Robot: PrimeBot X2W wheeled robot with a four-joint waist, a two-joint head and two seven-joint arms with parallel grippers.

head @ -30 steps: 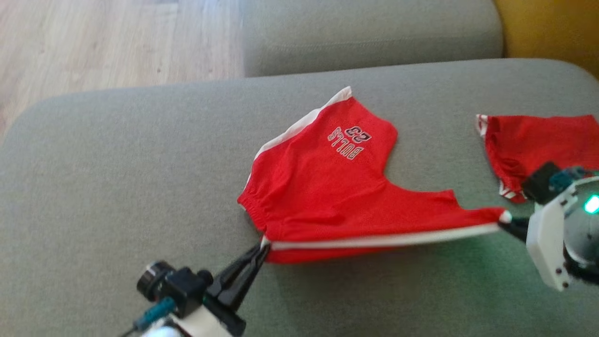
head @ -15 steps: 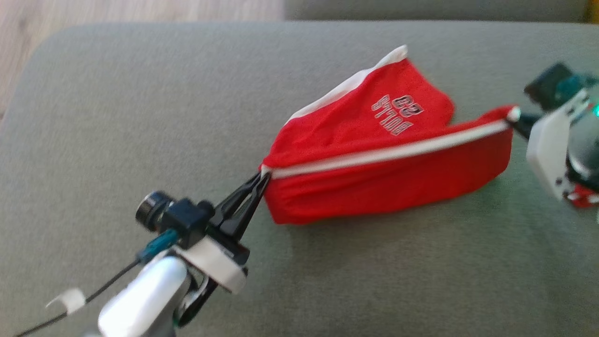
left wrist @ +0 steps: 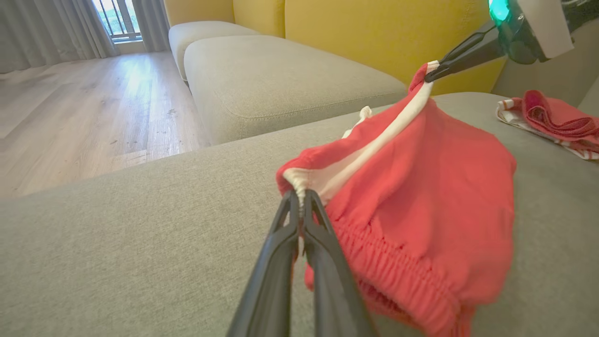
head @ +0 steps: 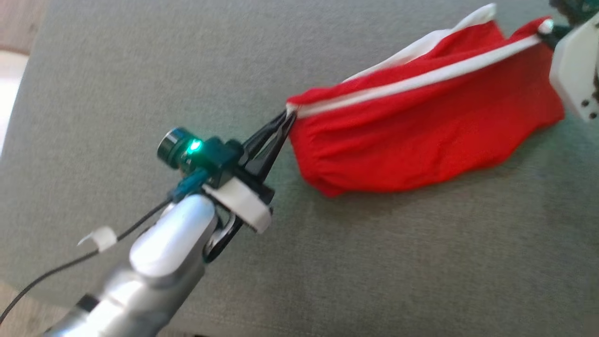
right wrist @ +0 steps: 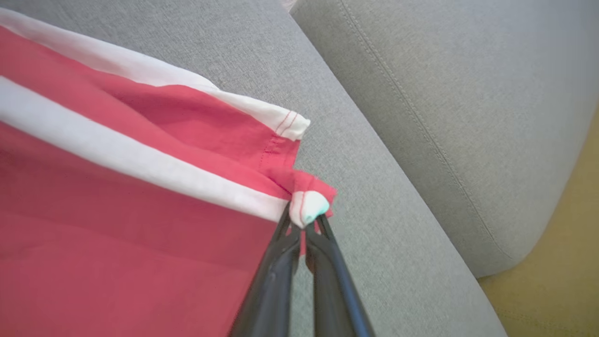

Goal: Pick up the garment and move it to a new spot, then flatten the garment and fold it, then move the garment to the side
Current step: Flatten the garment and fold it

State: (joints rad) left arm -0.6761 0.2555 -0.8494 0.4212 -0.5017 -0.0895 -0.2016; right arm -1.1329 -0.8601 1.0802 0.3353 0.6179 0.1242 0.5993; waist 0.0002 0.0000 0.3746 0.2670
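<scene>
The garment is a pair of red shorts [head: 421, 135] with white side stripes, hanging stretched between my two grippers above the grey cushion [head: 140, 70]. My left gripper [head: 286, 117] is shut on the waistband end [left wrist: 299, 180], where the elastic gathers. My right gripper [head: 547, 30] is shut on the hem end of the same white stripe [right wrist: 306, 208]. The lower half of the shorts [left wrist: 435, 224] sags beneath the taut stripe and brushes the cushion. The printed side faces away.
A second red and white garment [left wrist: 547, 117] lies crumpled on the cushion past the right gripper. Another grey sofa section [left wrist: 281, 79] and yellow backrests [left wrist: 374, 28] stand behind. Wooden floor [left wrist: 70, 117] lies beyond the cushion's left edge.
Both grippers have carried the shorts away across the cushion and slightly down, folding the near half over. The head camera has tilted, shifting the whole picture.
</scene>
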